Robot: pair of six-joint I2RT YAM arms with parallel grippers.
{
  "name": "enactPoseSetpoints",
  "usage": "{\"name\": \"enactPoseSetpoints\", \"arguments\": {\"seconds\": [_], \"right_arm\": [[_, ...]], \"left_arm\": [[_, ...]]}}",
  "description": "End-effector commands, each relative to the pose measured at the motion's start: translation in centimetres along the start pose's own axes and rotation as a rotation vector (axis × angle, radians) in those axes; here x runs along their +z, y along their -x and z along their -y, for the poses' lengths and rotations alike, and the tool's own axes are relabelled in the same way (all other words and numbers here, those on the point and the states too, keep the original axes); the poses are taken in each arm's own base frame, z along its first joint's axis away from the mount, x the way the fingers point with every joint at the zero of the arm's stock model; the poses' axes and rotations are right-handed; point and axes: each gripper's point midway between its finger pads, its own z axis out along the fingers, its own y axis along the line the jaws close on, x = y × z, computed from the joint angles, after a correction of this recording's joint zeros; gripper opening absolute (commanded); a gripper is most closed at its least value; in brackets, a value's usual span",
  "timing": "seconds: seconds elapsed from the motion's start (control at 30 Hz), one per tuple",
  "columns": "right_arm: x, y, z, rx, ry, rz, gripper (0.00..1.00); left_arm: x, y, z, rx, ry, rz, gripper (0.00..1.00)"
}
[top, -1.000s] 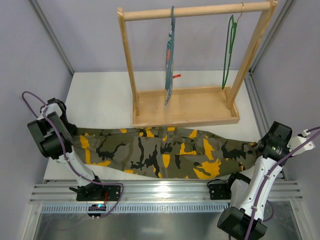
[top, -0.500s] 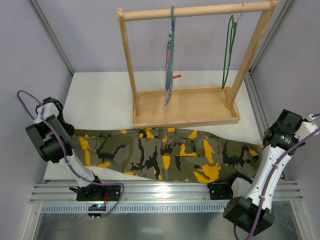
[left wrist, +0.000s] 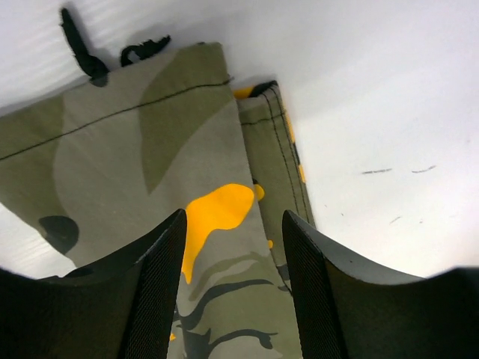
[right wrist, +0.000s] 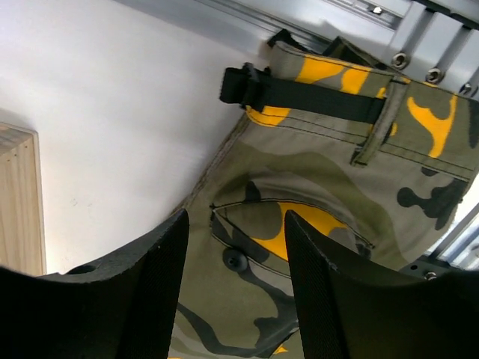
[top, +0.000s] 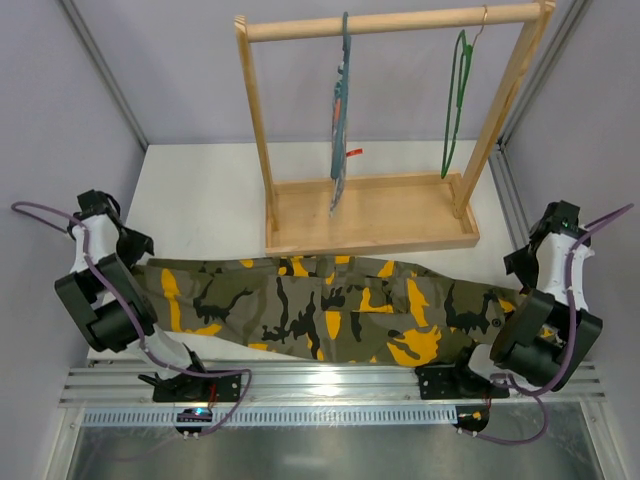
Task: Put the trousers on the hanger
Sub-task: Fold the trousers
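The camouflage trousers (top: pixel 330 305) lie stretched flat across the front of the table, legs to the left and waist to the right. My left gripper (top: pixel 130 248) hovers open over the leg hems (left wrist: pixel 150 149), and its fingers (left wrist: pixel 161 284) grip no cloth. Over the waist end, my right gripper (top: pixel 520 268) is also open, above the back pocket and black belt buckle (right wrist: pixel 251 86); nothing sits between its fingers (right wrist: pixel 161 284). The thin green hanger (top: pixel 455 105) hangs from the right of the wooden rack's top rod, far from both grippers.
A wooden rack (top: pixel 370 215) with a tray base stands behind the trousers. A blue-grey hanger with a striped cloth (top: pixel 340 110) hangs at its middle. An aluminium rail (top: pixel 330 385) runs along the near edge. Metal frame posts flank the table.
My right gripper opened and let go of the waist, then moved down and slightly inward. The left gripper widened and moved back. The trousers settled flat.
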Motion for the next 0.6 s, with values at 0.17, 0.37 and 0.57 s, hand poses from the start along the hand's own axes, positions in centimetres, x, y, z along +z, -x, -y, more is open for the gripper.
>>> {"name": "enactPoseSetpoints", "arguments": {"seconds": [0.17, 0.37, 0.57], "right_arm": [[-1.5, -2.4, -5.9, -0.08, 0.046, -0.015, 0.57], [-2.3, -5.9, -6.9, -0.09, -0.03, -0.098, 0.52], [-3.8, -10.4, -10.5, -0.12, 0.028, -0.099, 0.52]], "left_arm": [[-1.4, -1.1, 3.0, 0.079, -0.144, 0.058, 0.56], [-1.4, -2.0, 2.4, 0.101, -0.12, 0.094, 0.56], [-0.7, -3.2, 1.8, 0.022, -0.102, 0.062, 0.55]]}}
